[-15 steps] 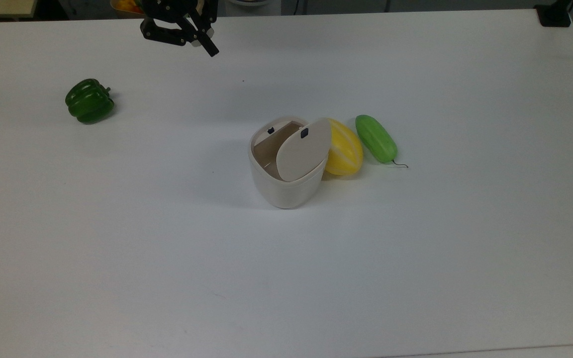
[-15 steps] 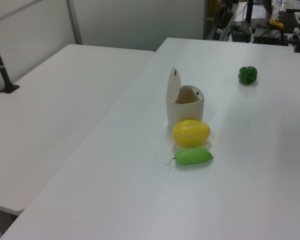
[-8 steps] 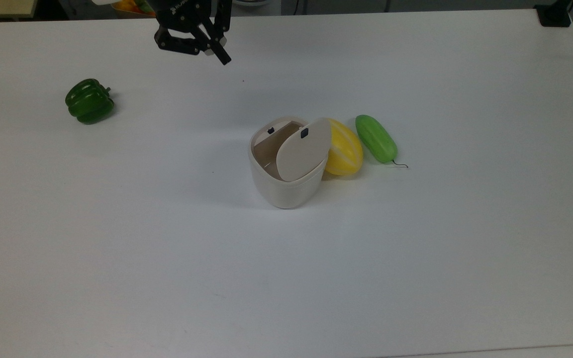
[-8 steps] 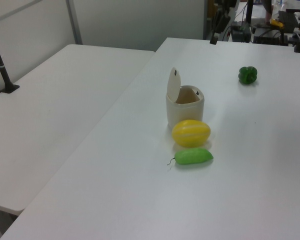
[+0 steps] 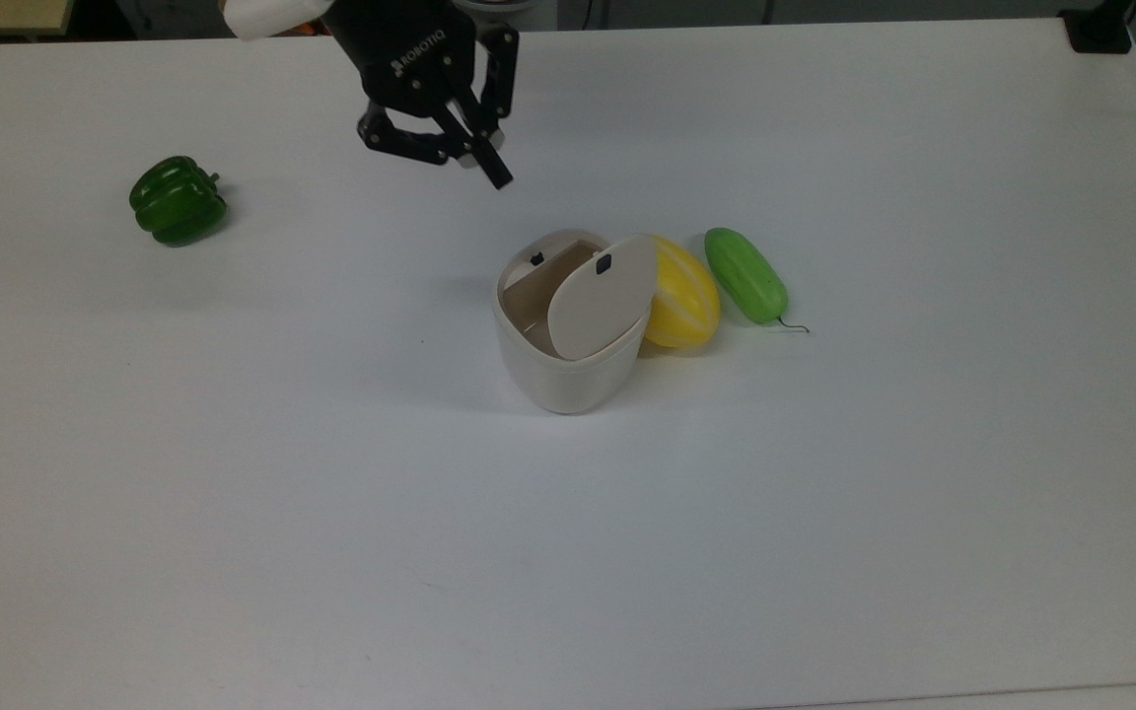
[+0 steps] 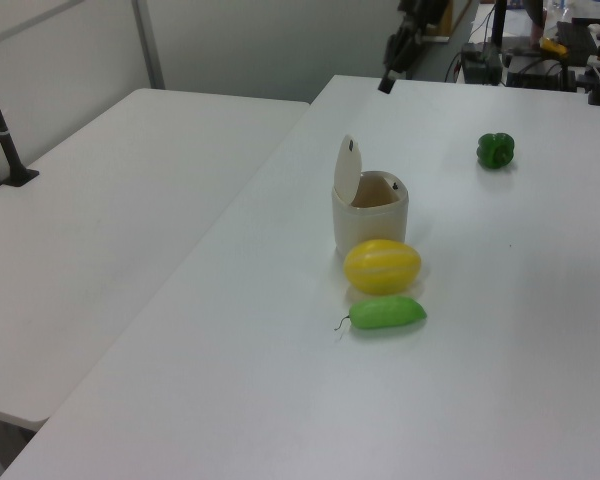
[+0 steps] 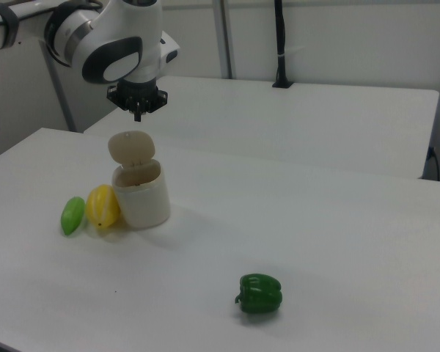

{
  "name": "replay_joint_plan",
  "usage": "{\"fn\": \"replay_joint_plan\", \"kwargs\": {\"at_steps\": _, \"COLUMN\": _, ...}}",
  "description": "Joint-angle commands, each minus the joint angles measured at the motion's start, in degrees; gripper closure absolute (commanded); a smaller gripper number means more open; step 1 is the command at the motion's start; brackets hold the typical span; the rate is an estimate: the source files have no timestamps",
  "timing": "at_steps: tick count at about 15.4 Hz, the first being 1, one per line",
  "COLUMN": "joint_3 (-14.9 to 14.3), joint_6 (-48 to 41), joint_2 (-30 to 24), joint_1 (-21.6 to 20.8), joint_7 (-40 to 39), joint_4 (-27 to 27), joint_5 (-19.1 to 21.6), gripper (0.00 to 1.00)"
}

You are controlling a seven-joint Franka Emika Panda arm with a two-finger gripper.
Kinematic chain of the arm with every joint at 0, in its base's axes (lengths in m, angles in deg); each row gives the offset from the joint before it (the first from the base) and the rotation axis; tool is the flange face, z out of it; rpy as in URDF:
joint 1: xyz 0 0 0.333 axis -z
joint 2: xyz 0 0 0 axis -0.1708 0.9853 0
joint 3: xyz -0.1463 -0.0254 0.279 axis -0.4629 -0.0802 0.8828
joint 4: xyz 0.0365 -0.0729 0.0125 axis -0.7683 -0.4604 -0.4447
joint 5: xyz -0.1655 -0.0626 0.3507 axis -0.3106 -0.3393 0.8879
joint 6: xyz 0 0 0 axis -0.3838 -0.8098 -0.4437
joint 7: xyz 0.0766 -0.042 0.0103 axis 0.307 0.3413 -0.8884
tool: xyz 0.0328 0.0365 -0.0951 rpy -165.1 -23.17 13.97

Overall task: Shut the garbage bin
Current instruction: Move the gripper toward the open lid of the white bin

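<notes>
The small beige plastic garbage bin (image 5: 563, 335) with a rounded-square body stands near the middle of the white counter (image 5: 233, 493). Its flat hinged lid (image 5: 600, 296) is up, standing nearly upright on the bin's left side in the left view, not the side that faces the yellow ribbed melon (image 5: 683, 293), so the mouth of the bin is open and the task is not yet done. The lid carries a small black square mark near its free edge, and a matching black spot sits on the rim opposite, probably the catch it has to meet.

The melon lies just beside the bin on the top view's right, with the light green cucumber (image 5: 745, 274) just beyond it; both are off to one side of the hinge, so they look unlikely to obstruct a lid swinging down the other way. A dark green bell pepper (image 5: 177, 200) rests well apart, at the top view's left.

The black two-finger gripper (image 5: 474, 158) hangs in the air above the counter, on the far side of the bin in the top view and clear of it; in the right view it sits above the raised lid (image 7: 131, 147). Its fingers are drawn together with nothing between them, which suits a pushing job: a narrow, clenched tip can press the lid's back face without needing to grasp it. My guess is that it is placed high so it can come down behind the lid and tip it over the opening.
</notes>
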Motion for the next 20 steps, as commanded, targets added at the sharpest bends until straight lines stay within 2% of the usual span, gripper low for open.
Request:
{"fn": "replay_joint_plan", "kwargs": {"at_steps": 1, "joint_3": -0.06, "joint_6": 4.21, "joint_2": 2.26, "joint_1": -3.71, "joint_7": 0.77, "joint_4": -0.20, "joint_5": 2.60, "gripper": 1.00}}
{"fn": "replay_joint_plan", "kwargs": {"at_steps": 6, "joint_3": 0.03, "joint_6": 9.66, "joint_2": 5.77, "joint_1": -6.79, "joint_7": 4.12, "joint_4": 0.85, "joint_5": 1.99, "gripper": 1.00}}
{"fn": "replay_joint_plan", "kwargs": {"at_steps": 11, "joint_3": 0.03, "joint_6": 13.27, "joint_2": 6.13, "joint_1": -8.47, "joint_7": 4.47, "joint_4": 1.74, "joint_5": 0.06, "gripper": 1.00}}
{"fn": "replay_joint_plan", "kwargs": {"at_steps": 15, "joint_3": 0.12, "joint_6": 12.04, "joint_2": 6.13, "joint_1": -8.82, "joint_7": 4.12, "joint_4": 1.21, "joint_5": -3.02, "gripper": 1.00}}
{"fn": "replay_joint_plan", "kwargs": {"at_steps": 20, "joint_3": -0.14, "joint_6": 3.53, "joint_2": 6.22, "joint_1": -8.56, "joint_7": 3.33, "joint_4": 0.77, "joint_5": -4.34, "gripper": 1.00}}
